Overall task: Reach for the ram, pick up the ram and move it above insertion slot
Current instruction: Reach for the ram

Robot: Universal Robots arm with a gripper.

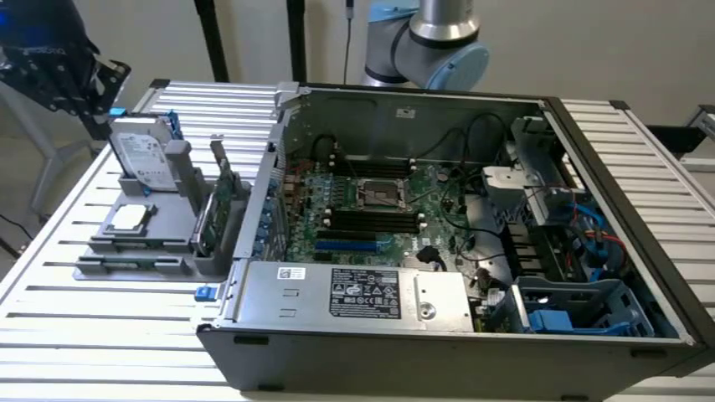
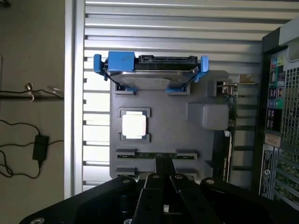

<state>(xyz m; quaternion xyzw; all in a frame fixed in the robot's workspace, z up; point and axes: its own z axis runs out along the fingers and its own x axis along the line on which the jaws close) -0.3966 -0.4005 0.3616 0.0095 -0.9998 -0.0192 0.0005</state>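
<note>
End effector [image 2: 164, 164] partly hides ram [image 2: 144, 155]

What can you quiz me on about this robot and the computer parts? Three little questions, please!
1. True or false: the hard drive with blue rails sits on the grey holder.
2. The gripper is nearest to: A the holder, B the open computer case, C the cable on the floor.
3. What square part lies between the hard drive and the ram?
Key: 1 true; 2 A; 3 the processor chip.
</note>
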